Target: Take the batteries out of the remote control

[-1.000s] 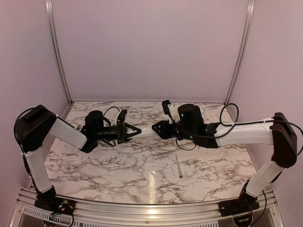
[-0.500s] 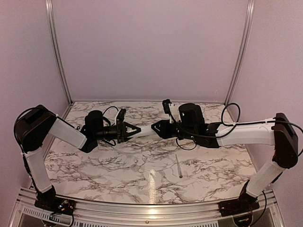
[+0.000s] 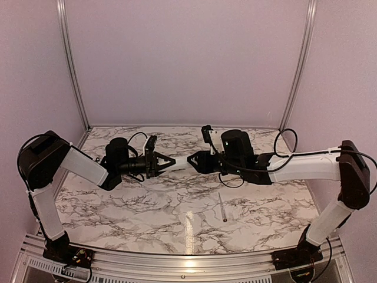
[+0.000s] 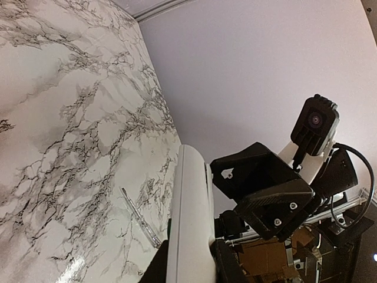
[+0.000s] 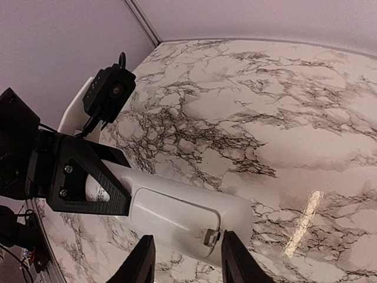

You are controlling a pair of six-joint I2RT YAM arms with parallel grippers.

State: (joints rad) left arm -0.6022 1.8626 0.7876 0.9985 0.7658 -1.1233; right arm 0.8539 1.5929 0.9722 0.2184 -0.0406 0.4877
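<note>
The white remote control (image 4: 191,224) is held level above the table, and my left gripper (image 4: 189,272) is shut on one end of it. In the top view the remote (image 3: 181,165) spans the gap between both grippers. Its back faces the right wrist camera, with the battery cover (image 5: 174,215) closed and a small latch (image 5: 212,237) at the free end. My right gripper (image 5: 188,262) is open, its fingertips (image 5: 234,259) just short of that latch end. The batteries are hidden.
A thin grey pen-like stick (image 3: 221,206) lies on the marble table (image 3: 147,212) in front of the right arm, also in the left wrist view as the stick (image 4: 140,217). Purple walls and metal posts (image 3: 70,65) enclose the table.
My right gripper has opened a little wider, staying in place near the remote's free end. The left gripper and remote have stayed where they were.
</note>
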